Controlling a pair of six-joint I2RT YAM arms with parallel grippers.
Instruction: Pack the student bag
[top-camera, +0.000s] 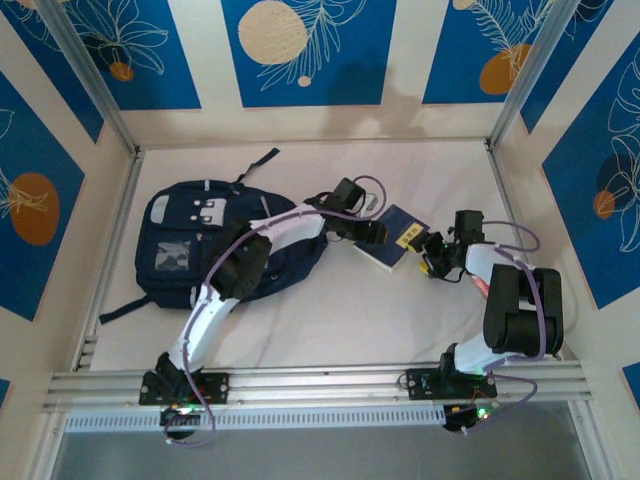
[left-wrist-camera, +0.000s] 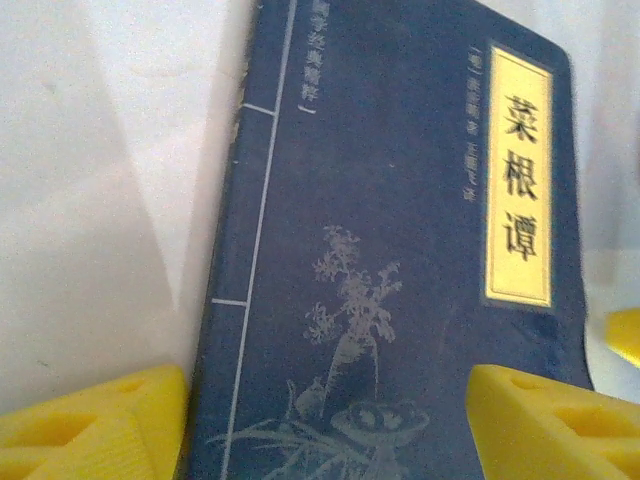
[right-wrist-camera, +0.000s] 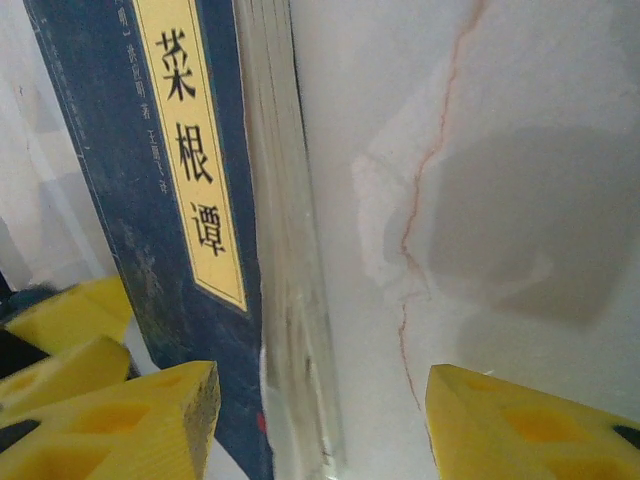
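On the table (top-camera: 330, 320), the student bag (top-camera: 190, 250) lies left of a navy book (top-camera: 400, 235).
An off-centre pinch could send the book twisting or sliding short of the bag. Over it, the left gripper (left-wrist-camera: 325, 425) spreads wide astride the cover; the right gripper (right-wrist-camera: 320, 420) stands parted at the page edge; neither visibly clamps it.

The student bag (top-camera: 180, 250) lies left on the tabletop (top-camera: 330, 320). A blue book (top-camera: 400, 232) lies beside it, left jaws at one end, right jaws opposite.
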